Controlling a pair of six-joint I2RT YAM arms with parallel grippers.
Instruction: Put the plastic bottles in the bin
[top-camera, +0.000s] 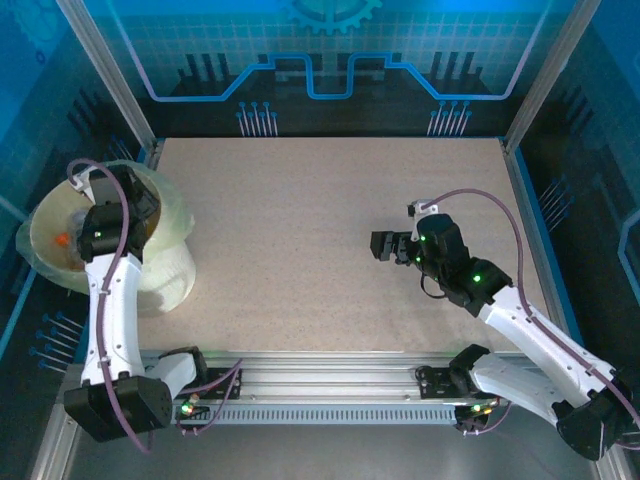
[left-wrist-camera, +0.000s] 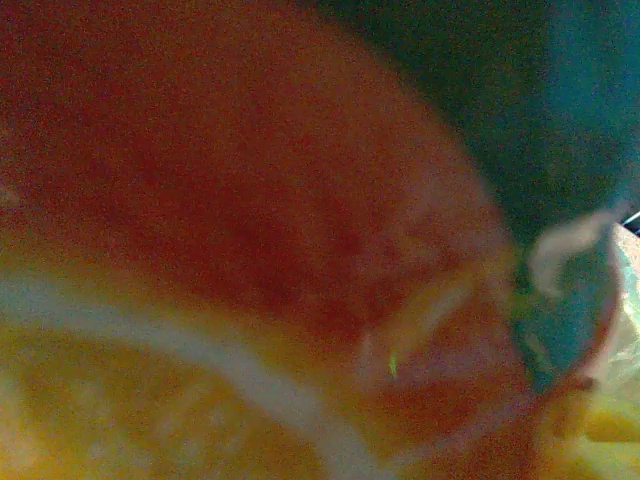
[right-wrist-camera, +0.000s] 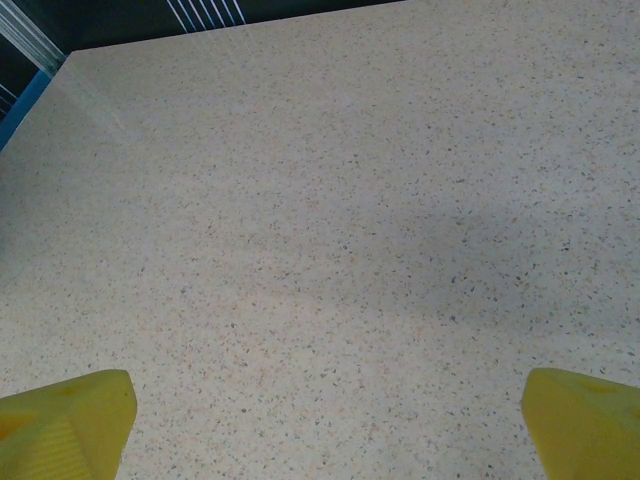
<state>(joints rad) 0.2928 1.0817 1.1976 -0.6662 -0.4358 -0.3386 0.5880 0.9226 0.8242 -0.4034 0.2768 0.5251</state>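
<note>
The pale cream bin (top-camera: 170, 272), lined with a thin clear bag, stands at the table's left edge. Inside it, an orange spot (top-camera: 62, 240) like a bottle cap shows through the bag. My left gripper (top-camera: 118, 205) hangs over the bin's mouth, its fingers hidden by the wrist. In the left wrist view a blurred red and orange surface (left-wrist-camera: 250, 180) lies right against the lens, too blurred to name. My right gripper (top-camera: 385, 246) hovers open over bare table at the right, its yellow fingertips (right-wrist-camera: 65, 425) wide apart with nothing between them.
The speckled beige tabletop (top-camera: 320, 220) runs between the two arms. Metal frame posts and blue panels wall in the back and sides. An aluminium rail (top-camera: 320, 385) carrying both arm bases runs along the near edge.
</note>
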